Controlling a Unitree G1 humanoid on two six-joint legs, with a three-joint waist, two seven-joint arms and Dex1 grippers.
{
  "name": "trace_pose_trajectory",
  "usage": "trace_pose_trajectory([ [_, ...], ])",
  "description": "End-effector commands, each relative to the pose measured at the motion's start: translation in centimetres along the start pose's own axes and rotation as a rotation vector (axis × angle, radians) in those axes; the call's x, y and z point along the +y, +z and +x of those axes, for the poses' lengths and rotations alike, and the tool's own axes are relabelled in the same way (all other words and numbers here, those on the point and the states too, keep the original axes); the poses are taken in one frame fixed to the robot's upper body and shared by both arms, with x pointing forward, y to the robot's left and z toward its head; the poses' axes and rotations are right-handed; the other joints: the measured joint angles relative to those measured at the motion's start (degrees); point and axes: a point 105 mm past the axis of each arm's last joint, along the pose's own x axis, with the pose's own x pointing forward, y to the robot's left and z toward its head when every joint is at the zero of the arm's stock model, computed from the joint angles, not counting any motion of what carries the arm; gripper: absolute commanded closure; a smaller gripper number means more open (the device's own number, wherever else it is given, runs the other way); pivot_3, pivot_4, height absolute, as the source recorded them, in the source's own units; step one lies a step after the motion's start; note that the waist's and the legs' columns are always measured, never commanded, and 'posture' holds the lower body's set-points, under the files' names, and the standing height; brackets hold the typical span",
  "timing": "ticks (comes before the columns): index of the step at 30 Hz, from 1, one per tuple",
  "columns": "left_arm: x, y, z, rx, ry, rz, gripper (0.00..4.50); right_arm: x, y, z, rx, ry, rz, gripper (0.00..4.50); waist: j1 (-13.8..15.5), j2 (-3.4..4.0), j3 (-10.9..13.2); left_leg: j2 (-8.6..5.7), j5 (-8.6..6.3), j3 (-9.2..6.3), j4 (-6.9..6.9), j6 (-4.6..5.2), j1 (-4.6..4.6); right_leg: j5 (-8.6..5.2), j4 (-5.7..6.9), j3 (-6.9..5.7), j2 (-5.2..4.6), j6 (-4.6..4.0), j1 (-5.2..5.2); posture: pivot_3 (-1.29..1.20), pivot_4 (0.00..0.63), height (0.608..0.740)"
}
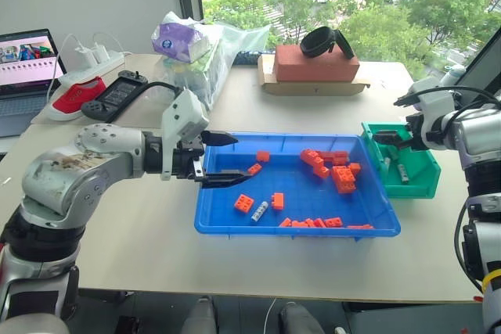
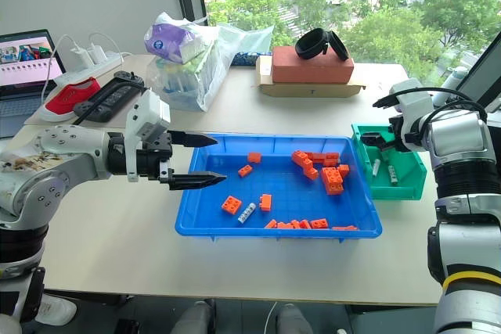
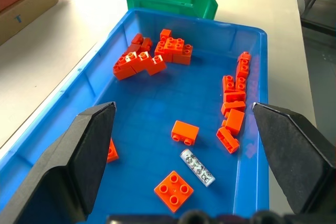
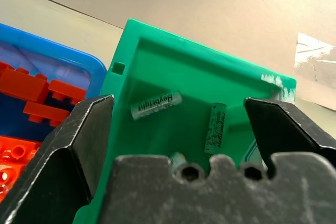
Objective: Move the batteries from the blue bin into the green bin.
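Observation:
The blue bin (image 1: 297,231) lies mid-table with one silvery battery (image 1: 260,211) near its front, also seen as a printed cylinder (image 3: 198,167) among orange bricks. My left gripper (image 1: 239,158) hovers open over the bin's left end, nothing between its fingers. The green bin (image 1: 419,189) stands against the blue bin's right end. My right gripper (image 1: 389,140) is open above it and empty. Inside the green bin (image 4: 199,45) lie two batteries (image 4: 156,105), (image 4: 215,128), and a third (image 4: 178,157) is partly hidden behind the gripper body.
Several orange bricks (image 1: 333,170) are scattered in the blue bin, most toward its right end and front wall. At the back stand a reddish box (image 1: 313,64) on cardboard and a plastic bag (image 1: 196,52). A game controller (image 1: 117,93), power strip and laptop sit far left.

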Motion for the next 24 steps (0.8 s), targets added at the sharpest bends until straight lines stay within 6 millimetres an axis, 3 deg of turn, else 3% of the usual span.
trace_pose_trajectory([
  [1, -0.2, 0.7, -0.6, -0.001, 0.014, 0.032, 0.00, 1.4, 5.1, -2.5, -0.190, 0.084, -0.144, 0.04, -0.1, 0.01, 0.0, 0.00, 0.00, 0.00, 0.00, 0.00, 0.00, 0.00, 0.00, 0.00, 0.00, 0.00, 0.00, 0.00, 0.150, 0.740],
  [4, 0.0, 0.5, -1.2, 0.012, 0.029, 0.026, 0.00, 3.1, 6.4, -3.4, -0.247, 0.152, -0.263, 0.04, -0.2, 0.02, 0.0, 0.00, 0.00, 0.00, -0.01, 0.00, 0.00, 0.00, 0.01, 0.00, 0.00, 0.00, -0.01, 0.00, 0.150, 0.740],
  [6, 0.5, 0.2, -2.2, 0.035, 0.062, 0.026, 0.00, 5.4, 6.6, -4.1, -0.269, 0.261, -0.373, 0.04, -0.1, 0.03, 0.0, 0.00, 0.00, -0.01, -0.01, 0.00, 0.00, 0.00, 0.01, 0.00, 0.00, 0.00, -0.01, 0.00, 0.150, 0.740],
  [11, 0.6, -0.7, -3.6, 0.075, 0.087, 0.011, 0.00, 13.7, 4.1, -6.1, -0.251, 0.671, -0.579, 0.04, 0.1, 0.03, 0.0, 0.01, -0.01, -0.01, -0.06, 0.00, 0.00, -0.01, -0.04, -0.05, 0.00, 0.00, 0.01, 0.00, 0.150, 0.740],
  [15, 0.3, -1.1, -3.7, 0.075, 0.092, -0.010, 0.00, 17.6, 2.8, -6.1, -0.229, 0.818, -0.601, 0.04, 0.0, 0.03, 0.0, 0.01, 0.01, -0.02, 0.03, -0.02, 0.00, -0.01, 0.04, -0.05, 0.00, -0.01, 0.01, 0.00, 0.150, 0.740],
  [18, 0.0, -1.4, -3.9, 0.082, 0.098, -0.022, 0.00, 20.1, 1.9, -6.0, -0.212, 0.902, -0.634, 0.04, 0.0, 0.02, 0.0, 0.02, 0.01, -0.03, 0.08, -0.02, 0.00, -0.01, 0.13, -0.04, 0.01, -0.01, -0.01, 0.00, 0.150, 0.740],
  [24, -0.4, -2.1, -4.4, 0.104, 0.126, -0.037, 0.00, 22.9, 1.0, -4.8, -0.179, 0.940, -0.683, 0.04, 0.1, 0.02, 0.0, 0.02, 0.01, -0.05, 0.09, -0.02, 0.00, -0.01, 0.15, -0.07, 0.01, -0.02, -0.01, 0.00, 0.150, 0.740],
])
